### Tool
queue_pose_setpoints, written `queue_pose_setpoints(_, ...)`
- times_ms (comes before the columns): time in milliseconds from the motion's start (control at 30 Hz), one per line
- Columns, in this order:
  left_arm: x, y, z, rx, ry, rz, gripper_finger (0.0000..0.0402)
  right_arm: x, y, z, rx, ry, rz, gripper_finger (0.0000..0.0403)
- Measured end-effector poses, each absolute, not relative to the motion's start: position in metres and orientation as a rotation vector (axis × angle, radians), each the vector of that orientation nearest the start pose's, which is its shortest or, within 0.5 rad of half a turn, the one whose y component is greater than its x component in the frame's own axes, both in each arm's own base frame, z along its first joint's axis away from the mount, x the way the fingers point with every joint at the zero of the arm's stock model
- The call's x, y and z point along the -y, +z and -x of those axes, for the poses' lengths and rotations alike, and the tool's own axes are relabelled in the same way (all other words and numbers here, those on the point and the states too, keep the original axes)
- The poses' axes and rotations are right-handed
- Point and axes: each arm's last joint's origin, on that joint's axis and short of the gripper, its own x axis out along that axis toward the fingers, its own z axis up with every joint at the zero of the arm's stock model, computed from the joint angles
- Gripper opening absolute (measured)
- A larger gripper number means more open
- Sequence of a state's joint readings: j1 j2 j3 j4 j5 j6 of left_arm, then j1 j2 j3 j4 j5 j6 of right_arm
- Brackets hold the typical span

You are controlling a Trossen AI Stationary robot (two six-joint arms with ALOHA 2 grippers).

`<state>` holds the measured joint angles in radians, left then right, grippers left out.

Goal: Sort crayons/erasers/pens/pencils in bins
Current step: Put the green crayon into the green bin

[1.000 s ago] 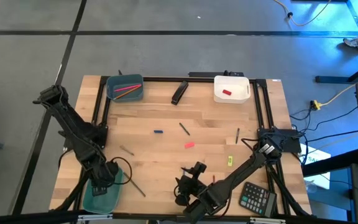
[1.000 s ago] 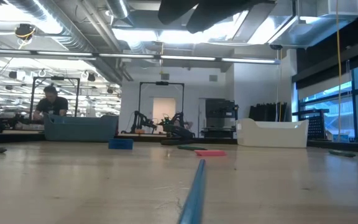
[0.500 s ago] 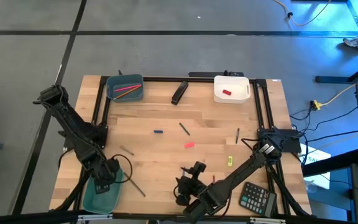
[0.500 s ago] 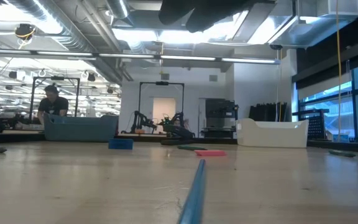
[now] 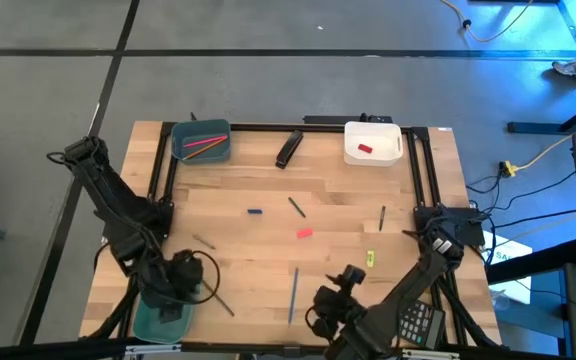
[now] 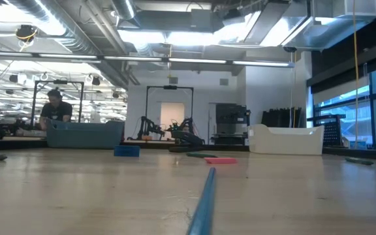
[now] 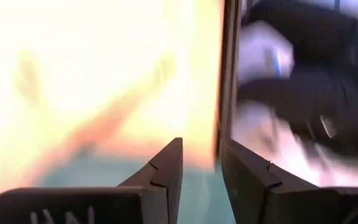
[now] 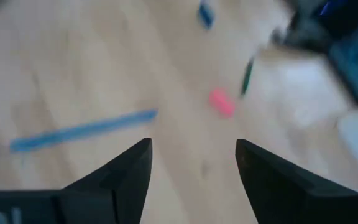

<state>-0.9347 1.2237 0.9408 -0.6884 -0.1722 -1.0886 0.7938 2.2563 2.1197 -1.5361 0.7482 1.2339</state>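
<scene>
A bright blue pencil (image 5: 293, 293) lies flat on the table near the front edge, end-on in the low view (image 6: 204, 199). My right gripper (image 5: 340, 287) hovers open just right of it, and in its wrist view (image 8: 193, 152) the pencil (image 8: 82, 130) and the pink eraser (image 8: 221, 102) lie ahead. My left gripper (image 5: 175, 285) is open over the teal bin (image 5: 156, 317), nothing between its fingers (image 7: 201, 155). The blue-grey bin (image 5: 201, 140) holds pink-red pencils. The white bin (image 5: 372, 142) holds a red eraser. Dark pens (image 5: 296, 206) lie scattered.
A black stapler-like object (image 5: 288, 148) sits between the far bins. A calculator (image 5: 420, 322) lies at the near right, partly under my right arm. A short blue piece (image 5: 255, 212), a yellow-green piece (image 5: 370, 258) and thin pens (image 5: 218, 297) dot the table. A person sits in the room behind.
My right gripper has moved toward the table's right edge, off the spot above the blue pencil, which now shows uncovered in the high view and lies where it was. It has left the top of the low view. My left gripper has shifted slightly over the teal bin.
</scene>
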Motion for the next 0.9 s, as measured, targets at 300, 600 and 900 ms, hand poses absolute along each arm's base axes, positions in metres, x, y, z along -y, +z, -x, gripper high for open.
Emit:
queue_pose_setpoints(300,0.188,0.256,-0.173,-0.552,-0.001,0.205,0.0099,-0.291,0.200,-0.297,-1.316,-0.808,-0.292,0.0234)
queue_pose_setpoints(600,0.189,0.218,-0.230,-0.447,0.000,0.090,0.0099,-0.272,0.175,-0.298,-1.407,-0.932,-0.318,0.0228)
queue_pose_setpoints(900,0.165,0.210,-0.255,-0.503,-0.022,0.144,0.0098,-0.210,0.215,-0.283,-1.370,-0.919,-0.265,0.0205)
